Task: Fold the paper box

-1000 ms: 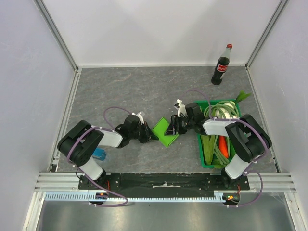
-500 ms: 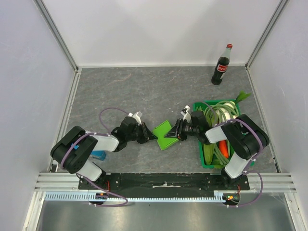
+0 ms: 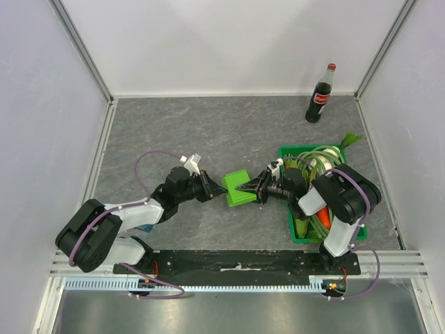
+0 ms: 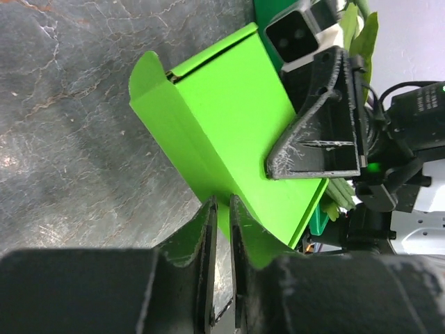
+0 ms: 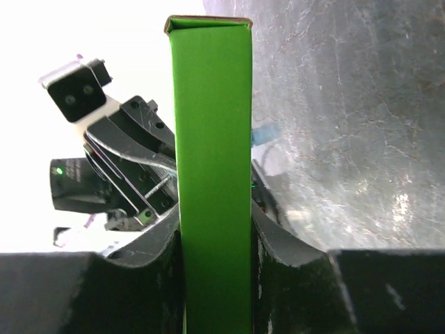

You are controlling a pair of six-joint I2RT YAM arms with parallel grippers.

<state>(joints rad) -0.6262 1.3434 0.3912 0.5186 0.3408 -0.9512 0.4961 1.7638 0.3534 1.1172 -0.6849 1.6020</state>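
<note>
Lime-green paper box (image 3: 233, 184) held between both arms, left gripper (image 4: 221, 207) shut and pressed against its side, right gripper (image 3: 245, 188) clamped around its folded body, vegetable crate (image 3: 302, 239) beside.

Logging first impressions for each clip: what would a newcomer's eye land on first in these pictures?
The lime-green thin card paper box at mid-table, held by the right gripper, with the left gripper's shut tips against its side. Next, the dark-green plastic crate of vegetables on the right, and the dark cola bottle with a red cap upright in the far right corner.
</note>
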